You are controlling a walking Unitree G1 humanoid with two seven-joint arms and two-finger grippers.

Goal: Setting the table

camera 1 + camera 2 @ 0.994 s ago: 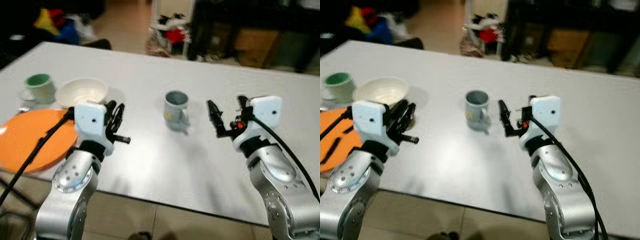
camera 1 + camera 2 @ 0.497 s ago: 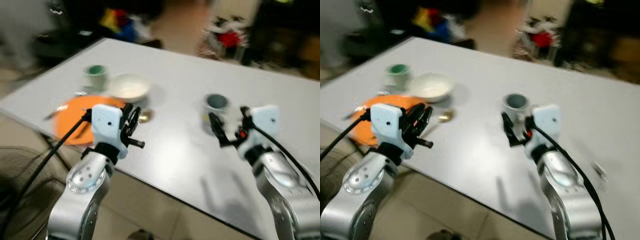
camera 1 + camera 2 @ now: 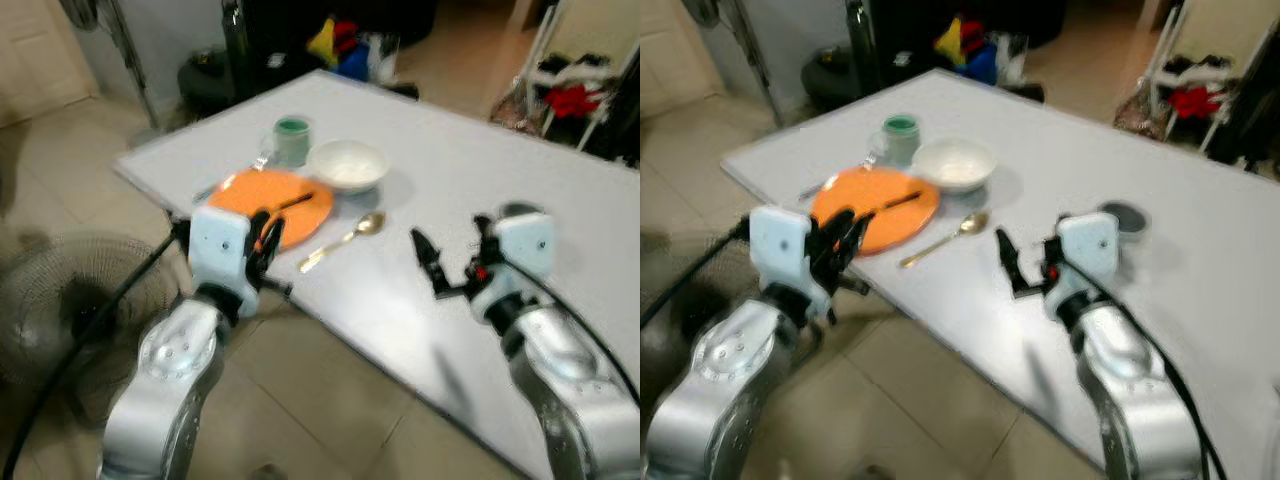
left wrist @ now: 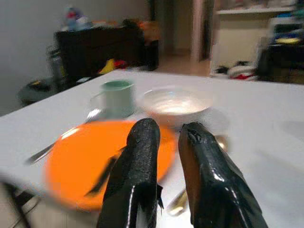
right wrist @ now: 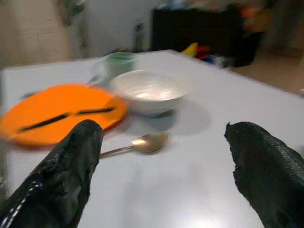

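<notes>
White bench [image 3: 450, 190] carries orange plate [image 3: 275, 205], bowl [image 3: 347, 165], spoon [image 3: 343, 241]. Approach step, I judge — right pincer [image 3: 1025, 270] released, left pincer [image 4: 166, 156] nearly clenched, empty — next reach the spoon.

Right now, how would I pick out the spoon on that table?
Start at the white table and find the orange plate near its corner. Beside the plate, below the white bowl, lies the spoon on the bare tabletop. It is the only shiny golden piece there.

Spoon [image 3: 345, 238] right of plate [image 3: 240, 197] (near).
</notes>
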